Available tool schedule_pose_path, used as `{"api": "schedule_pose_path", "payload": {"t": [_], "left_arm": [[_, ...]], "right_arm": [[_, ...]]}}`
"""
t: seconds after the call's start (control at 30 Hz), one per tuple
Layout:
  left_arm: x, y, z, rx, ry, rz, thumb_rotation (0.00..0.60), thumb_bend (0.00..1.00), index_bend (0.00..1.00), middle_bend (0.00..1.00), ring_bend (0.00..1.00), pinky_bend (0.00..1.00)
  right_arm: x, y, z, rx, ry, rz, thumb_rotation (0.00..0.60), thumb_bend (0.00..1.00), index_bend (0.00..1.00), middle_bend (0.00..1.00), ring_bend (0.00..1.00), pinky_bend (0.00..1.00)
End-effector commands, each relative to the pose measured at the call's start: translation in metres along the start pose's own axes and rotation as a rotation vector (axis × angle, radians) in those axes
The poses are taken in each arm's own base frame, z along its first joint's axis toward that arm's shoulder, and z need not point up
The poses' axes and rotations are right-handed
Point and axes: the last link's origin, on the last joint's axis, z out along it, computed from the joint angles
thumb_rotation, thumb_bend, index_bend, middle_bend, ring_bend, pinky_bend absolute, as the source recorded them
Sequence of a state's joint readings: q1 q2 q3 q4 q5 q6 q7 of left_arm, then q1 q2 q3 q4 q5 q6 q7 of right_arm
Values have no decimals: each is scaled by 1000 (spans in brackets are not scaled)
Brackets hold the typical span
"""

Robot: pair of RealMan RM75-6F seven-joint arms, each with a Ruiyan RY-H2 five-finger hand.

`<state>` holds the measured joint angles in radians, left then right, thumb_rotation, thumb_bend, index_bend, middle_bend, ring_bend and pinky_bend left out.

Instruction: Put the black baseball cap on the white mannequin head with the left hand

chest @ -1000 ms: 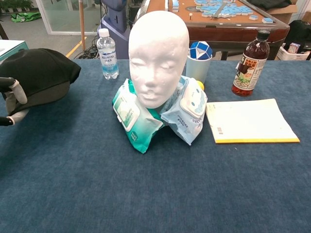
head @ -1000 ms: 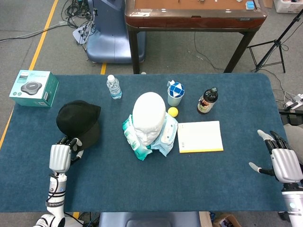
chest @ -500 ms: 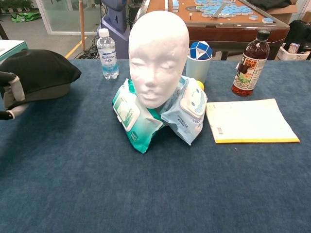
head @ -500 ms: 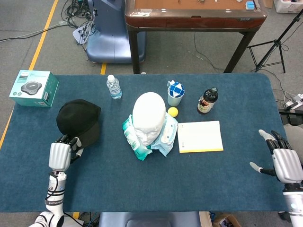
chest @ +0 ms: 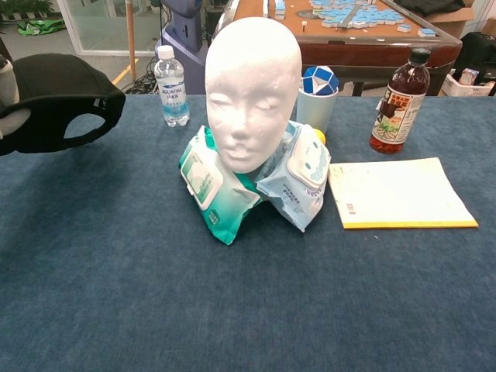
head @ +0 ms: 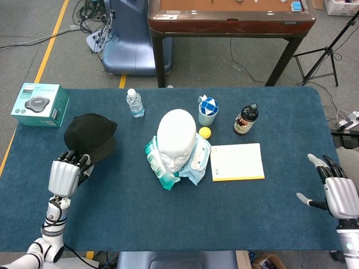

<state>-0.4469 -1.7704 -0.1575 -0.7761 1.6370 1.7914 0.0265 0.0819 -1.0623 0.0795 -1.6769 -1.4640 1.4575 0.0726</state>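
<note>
Left hand (head: 63,176) clamped on brim end of black baseball cap (head: 88,135), cap raised off the tabletop (head: 168,216) at about 9 o'clock from the white mannequin head (head: 176,137), well apart. Advice: carry high toward 3 o'clock, opening downward, clear the crown, then lower squarely. Right hand (head: 339,193) empty, fingers spread, idle.
</note>
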Motion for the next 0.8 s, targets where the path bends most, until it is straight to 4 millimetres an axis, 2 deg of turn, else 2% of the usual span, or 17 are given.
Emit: {"api": "schedule_pose_path", "payload": {"t": [0.03,0.4,0.8], "left_arm": [[9,0,12,-33,42,26,600,310,785,834,534,641],[35,2,44,-107,136,106,600,310,819,856,551,657],[66,25,83,-197,252,127,600,311,833,869,563,665]], "right_arm": [[0,0,0,0,2,1,600,0,89,206,81,136],[3,1,-2,4,11,8,600,0,89,206,81,136],[5,1,-3,7,19,12,600,0,89,206,81,136]]}}
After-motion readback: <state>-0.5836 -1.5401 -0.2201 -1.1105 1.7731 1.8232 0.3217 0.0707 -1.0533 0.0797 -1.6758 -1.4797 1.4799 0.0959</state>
